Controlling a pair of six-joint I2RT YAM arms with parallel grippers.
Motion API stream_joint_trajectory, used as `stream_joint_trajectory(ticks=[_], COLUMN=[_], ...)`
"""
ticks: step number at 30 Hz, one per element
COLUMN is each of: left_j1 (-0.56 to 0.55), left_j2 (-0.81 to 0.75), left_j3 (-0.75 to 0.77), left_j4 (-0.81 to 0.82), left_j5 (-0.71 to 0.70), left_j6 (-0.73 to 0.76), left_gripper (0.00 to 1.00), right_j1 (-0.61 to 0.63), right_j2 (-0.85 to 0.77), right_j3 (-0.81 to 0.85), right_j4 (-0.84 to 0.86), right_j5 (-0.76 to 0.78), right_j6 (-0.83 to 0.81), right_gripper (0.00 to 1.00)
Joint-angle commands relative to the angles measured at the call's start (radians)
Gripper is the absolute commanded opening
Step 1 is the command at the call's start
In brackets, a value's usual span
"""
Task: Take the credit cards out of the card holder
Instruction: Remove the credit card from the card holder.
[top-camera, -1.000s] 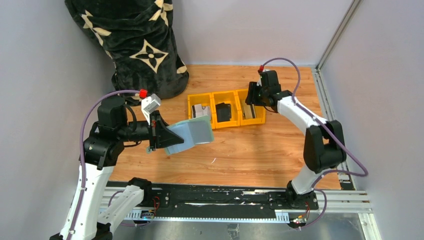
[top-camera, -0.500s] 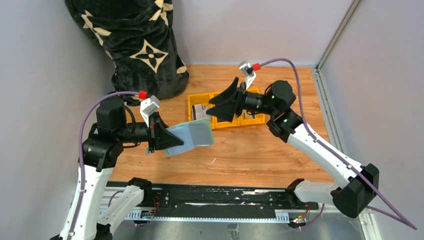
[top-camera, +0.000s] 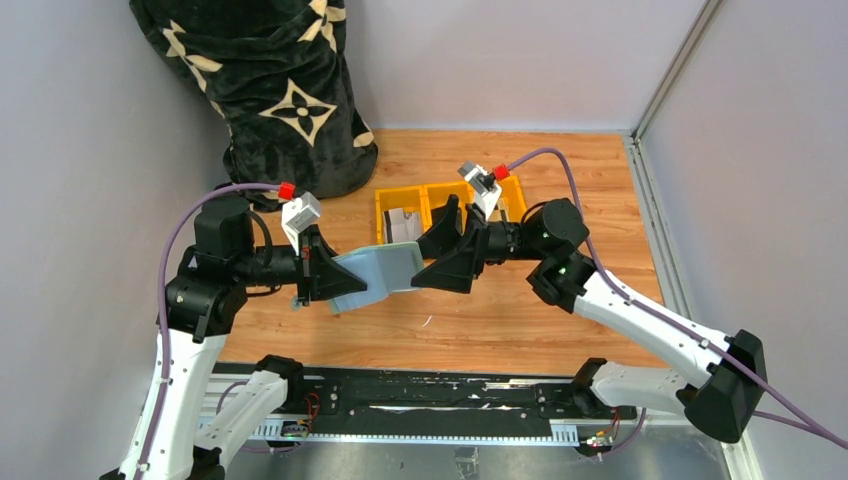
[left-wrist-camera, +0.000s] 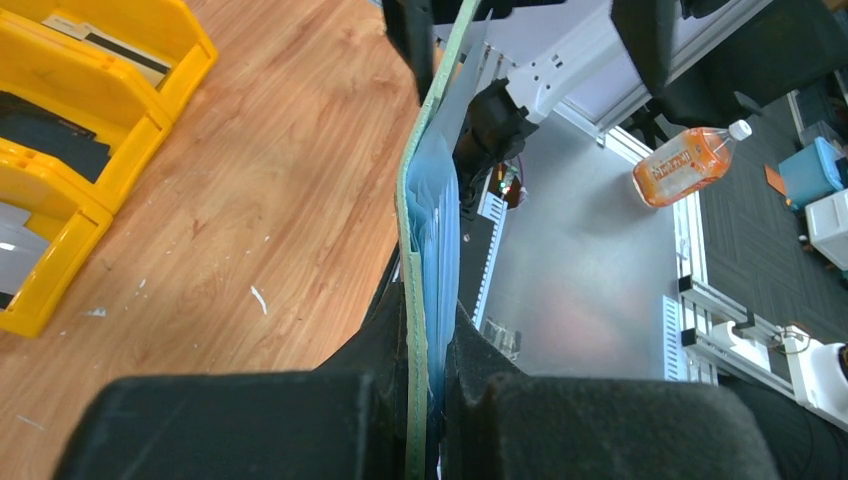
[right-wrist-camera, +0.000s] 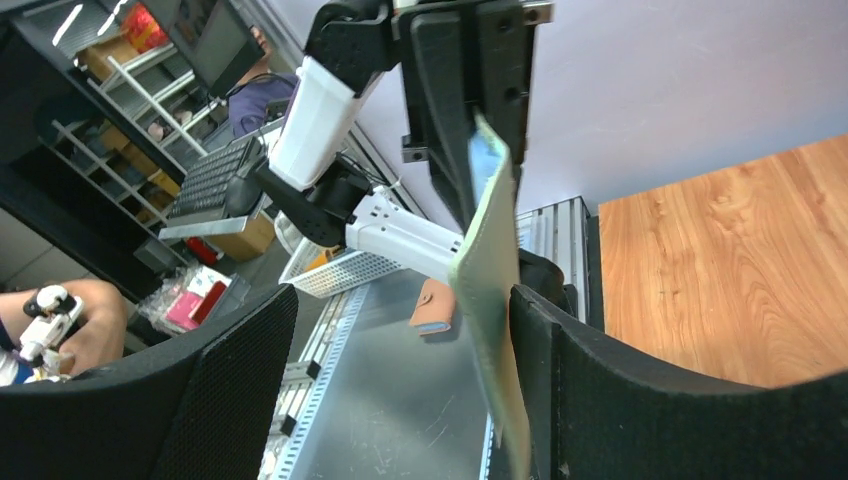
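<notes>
My left gripper (top-camera: 325, 277) is shut on the sage-green card holder (top-camera: 385, 270) and holds it above the table, its free edge pointing right. In the left wrist view the holder (left-wrist-camera: 410, 290) is edge-on, with blue-tinted clear sleeves (left-wrist-camera: 440, 220) against the green cover. My right gripper (top-camera: 448, 250) is open, its jaws on either side of the holder's free edge. In the right wrist view the holder (right-wrist-camera: 492, 300) lies close to the right finger (right-wrist-camera: 620, 390). Pale credit cards (top-camera: 403, 222) lie in the yellow tray (top-camera: 384, 208); one with a dark stripe (left-wrist-camera: 95, 40) shows in the left wrist view.
The yellow three-compartment tray (left-wrist-camera: 150, 130) holds a black block (left-wrist-camera: 45, 125) in its middle bin. A black plush bag with cream patterns (top-camera: 270, 80) stands at the back left. A metal rail (top-camera: 400, 390) runs along the near edge. Walls close in on both sides.
My right arm has swung from the tray's right compartment up and left to the card holder, jaws open around its free edge. My left gripper has held the holder still.
</notes>
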Motion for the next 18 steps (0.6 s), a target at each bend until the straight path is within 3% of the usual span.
stream_joint_trajectory(ticks=[1,3,7,10,12,15,17,18], left_j1=[-0.001,-0.001,-0.001,-0.001,-0.001,-0.001,-0.001,-0.001], left_j2=[0.003,0.003,0.005,0.006,0.006,0.003,0.002,0.001], left_j3=[0.002,0.004,0.01,0.013,0.015,0.012,0.011,0.009], left_j4=[0.003,0.003,0.002,0.003,0.003,0.002,0.003,0.003], left_j5=[-0.002,-0.002,-0.001,0.004,0.004,0.005,0.004,0.006], left_j6=[0.017,0.017,0.014,0.011,0.011,0.009,0.009,0.007], left_gripper=[0.0,0.0,0.0,0.0,0.0,0.01,0.11,0.21], right_j1=[0.045,0.061,0.144,0.194,0.205,0.208,0.209,0.208], right_j2=[-0.044,-0.044,-0.022,0.008,0.021,0.024,0.019,0.013], right_j3=[-0.007,0.0,0.109,0.161,0.174,0.18,0.183,0.184], right_j4=[-0.065,-0.096,-0.421,-0.516,-0.527,-0.525,-0.537,-0.549], right_j5=[0.008,0.026,0.189,0.305,0.355,0.406,0.459,0.49], right_j6=[-0.099,-0.131,-0.379,-0.455,-0.463,-0.455,-0.455,-0.459], right_gripper=[0.81,0.81,0.81,0.78,0.62,0.23,0.01,0.0])
